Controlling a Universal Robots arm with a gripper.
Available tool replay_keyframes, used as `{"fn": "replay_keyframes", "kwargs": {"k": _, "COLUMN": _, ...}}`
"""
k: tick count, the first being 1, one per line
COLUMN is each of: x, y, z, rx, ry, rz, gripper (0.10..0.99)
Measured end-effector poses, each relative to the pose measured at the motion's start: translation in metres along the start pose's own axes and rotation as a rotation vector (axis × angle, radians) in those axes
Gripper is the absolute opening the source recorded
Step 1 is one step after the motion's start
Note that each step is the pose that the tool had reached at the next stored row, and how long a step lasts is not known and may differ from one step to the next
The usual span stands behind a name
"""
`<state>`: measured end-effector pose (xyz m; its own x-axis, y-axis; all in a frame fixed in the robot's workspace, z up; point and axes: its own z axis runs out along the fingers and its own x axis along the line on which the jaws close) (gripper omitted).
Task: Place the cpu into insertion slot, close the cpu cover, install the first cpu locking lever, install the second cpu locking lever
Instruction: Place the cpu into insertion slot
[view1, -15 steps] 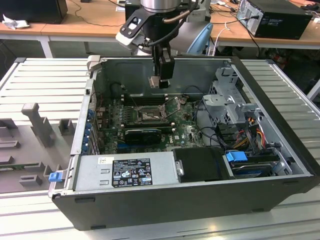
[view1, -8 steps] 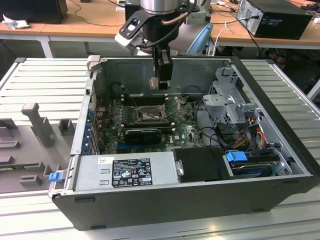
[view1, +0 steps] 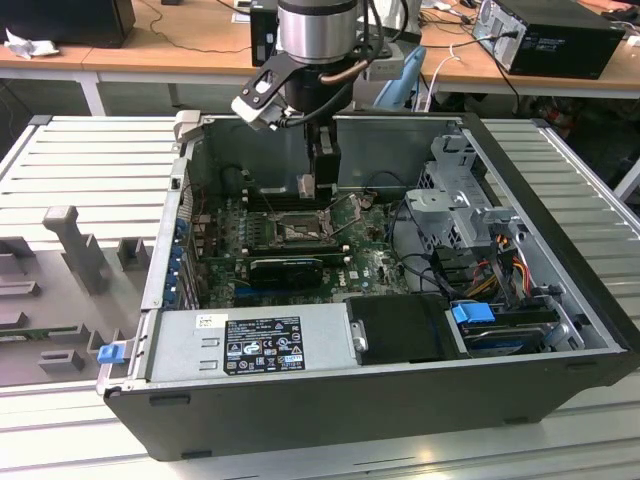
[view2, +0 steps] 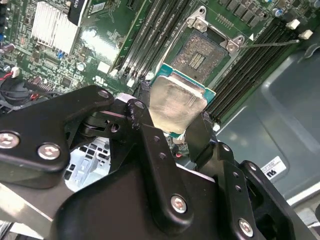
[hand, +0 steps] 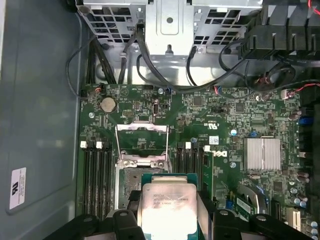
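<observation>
My gripper (view2: 172, 119) is shut on the cpu (view2: 176, 102), a thin square chip with a pale silver face and a green edge. In the first wrist view the cpu (hand: 167, 207) hangs above the board, partly over the insertion slot (hand: 129, 184). The insertion slot (view2: 202, 52) is a dark square socket with silver corners and lies uncovered. The cpu cover (hand: 118, 142), a thin metal frame with a window, stands swung up beside the slot. A thin wire locking lever (view2: 272, 43) sticks out past the socket. In the exterior view the gripper (view1: 318, 186) hovers over the insertion slot (view1: 295, 229) inside the open computer case.
Long black memory slots (hand: 97, 180) flank the socket on both sides. A black graphics card (view1: 285, 268) lies in front of it, with the power supply (view1: 250, 340) at the case front. A metal drive cage (view1: 460, 210) with cables fills the exterior view's right. The case walls (view1: 520, 190) rise around the board.
</observation>
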<state>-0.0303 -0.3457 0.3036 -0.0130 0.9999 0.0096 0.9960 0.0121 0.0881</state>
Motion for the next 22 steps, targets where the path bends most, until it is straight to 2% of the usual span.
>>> {"fn": "replay_keyframes", "kwargs": {"k": 5, "x": -0.0001, "y": -0.0011, "z": 0.0107, "rx": 0.0, "ry": -0.0001, "rz": 0.0, "gripper": 0.529}}
{"fn": "replay_keyframes", "kwargs": {"k": 10, "x": -0.0003, "y": -0.0027, "z": 0.0285, "rx": 0.0, "ry": -0.0001, "rz": 0.0, "gripper": 0.529}}
{"fn": "replay_keyframes", "kwargs": {"k": 19, "x": -0.0004, "y": -0.0037, "z": 0.04, "rx": 0.0, "ry": 0.0, "rz": 0.0, "gripper": 0.529}}
{"fn": "replay_keyframes", "kwargs": {"k": 22, "x": -0.0005, "y": -0.0044, "z": 0.0477, "rx": 0.0, "ry": -0.0001, "rz": 0.0, "gripper": 0.529}}
